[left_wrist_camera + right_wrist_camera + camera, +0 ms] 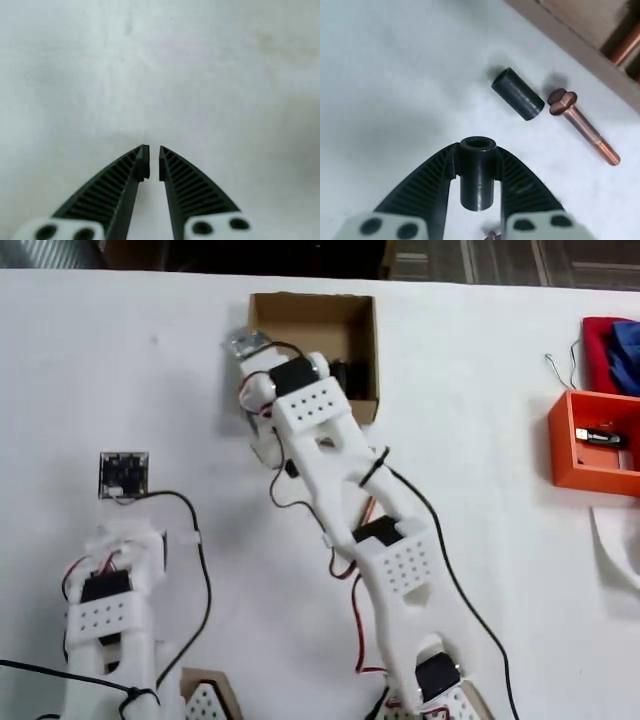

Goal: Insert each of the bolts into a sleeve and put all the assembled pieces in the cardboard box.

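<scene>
— Fingers [437, 175] of the right gripper [477, 150]: what is held?

— 1 sleeve [477, 185] is clamped upright between them, bore facing up, low over the bench [395, 75]. The fingers [125, 185] of the left gripper [151, 155] are drawn almost together over bare bench, with a thin gap and nothing between.

— Where are the other parts found?

— A 2nd sleeve [517, 93] is seen lying on its side just beside the box [262, 310]. 1 bolt [582, 127] lies next to it, head near the sleeve's end; whether they touch cannot be told. Something copper-coloured is glimpsed inside the box, likely pieces already delivered.

— What could be spoiled from here?

— The held sleeve is gripped by curved, ribbed fingers, so it could be tilted or squeezed out if a bolt is pushed in off-axis. No bolt is held by the left gripper, which is placed well apart from the parts. The bolt would have to be fetched from close under the right arm, and a collision could be caused there. The loose sleeve and bolt are round and could be rolled away, or knocked against the box wall, if brushed. If the sleeve were dropped into the box unfilled, the task would be left incomplete.
</scene>
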`<state>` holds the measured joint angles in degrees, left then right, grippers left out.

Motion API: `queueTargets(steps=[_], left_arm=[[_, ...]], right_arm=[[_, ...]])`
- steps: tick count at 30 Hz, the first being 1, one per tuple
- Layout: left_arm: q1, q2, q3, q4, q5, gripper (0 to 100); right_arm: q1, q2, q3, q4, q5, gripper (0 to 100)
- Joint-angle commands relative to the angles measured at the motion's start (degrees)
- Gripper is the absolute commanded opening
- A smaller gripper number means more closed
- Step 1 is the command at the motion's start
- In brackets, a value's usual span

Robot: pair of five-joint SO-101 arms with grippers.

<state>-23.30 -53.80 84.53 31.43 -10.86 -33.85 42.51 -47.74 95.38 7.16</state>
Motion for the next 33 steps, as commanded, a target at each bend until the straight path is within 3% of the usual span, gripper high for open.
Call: queueTargets(steps=[1, 7, 13, 16, 19, 23, 33], left_arm=[[0.4, -0.6, -0.5, -1.1, -0.4, 7], [0.4, -0.6, -0.5, -1.1, -0.4, 7], [0.4, -0.6, -0.5, -1.1, -0.4, 7], [0.4, -0.6, -0.5, -1.1, -0.4, 7], [0.4, -0.6, -0.5, -1.1, -0.4, 7], [0.5, -0.6, -0.5, -1.1, -0.4, 7], [0.5, -0.6, -0.4, -1.1, -0.4, 7]], right_arm=[[-1.7, -6.5, -2.5, -1.8, -1.0, 2.2], [-0.6, -14.0, -1.1, 1.1, -3.2, 2.2], [-0.5, -37.2, 15.0, 1.8, -2.9, 2.1], [1.3, -49.4, 32.0, -7.1, -2.8, 2.1], [3.7, -56.7, 56.0, -25.3, -2.7, 2.0], [4.4, -56.0, 77.6, -46.3, -2.6, 2.0], [3.0, -37.4, 70.4, -43.2, -2.6, 2.4]])
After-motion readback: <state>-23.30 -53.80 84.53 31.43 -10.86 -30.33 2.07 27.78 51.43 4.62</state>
